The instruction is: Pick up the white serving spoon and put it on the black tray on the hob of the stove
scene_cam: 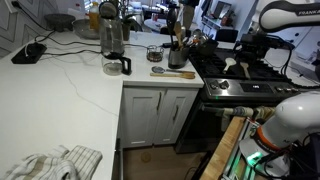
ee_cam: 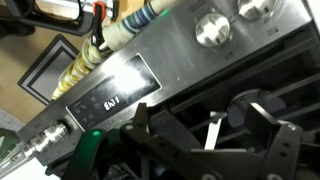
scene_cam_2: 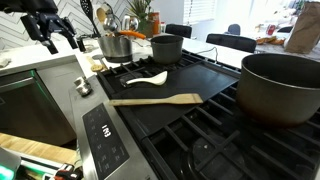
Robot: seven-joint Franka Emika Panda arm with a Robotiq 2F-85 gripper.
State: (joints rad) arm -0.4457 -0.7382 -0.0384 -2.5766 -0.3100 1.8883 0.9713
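Gripper (scene_cam_2: 58, 38) sits far left in an exterior view, high over the stove. Jaws are spread wide and carry nothing. Wrist view agrees: fingers (ee_cam: 150, 128) apart, with the steel front panel (ee_cam: 150, 75) and knobs (ee_cam: 212, 30) behind them. There's a thin white sliver between the fingers there; can't tell what it is.

White serving spoon (scene_cam_2: 147, 78) lies flat at the left end of the black tray (scene_cam_2: 205, 85). My read: the goal state looks met, and the high, open gripper fits a clear stand-off.

Wooden spatula (scene_cam_2: 155, 99) is just beside the spoon on the same tray, not touching it.

Behind the tray are a steel pot (scene_cam_2: 115, 45) and then a small dark pot (scene_cam_2: 166, 47) near the tray's back edge.

Far right, a big dark pot (scene_cam_2: 282, 85) sits on the grates and crowds the tray's right side.

Pots wall off the back and right. Any re-approach is best from above-left, minding the spatula.
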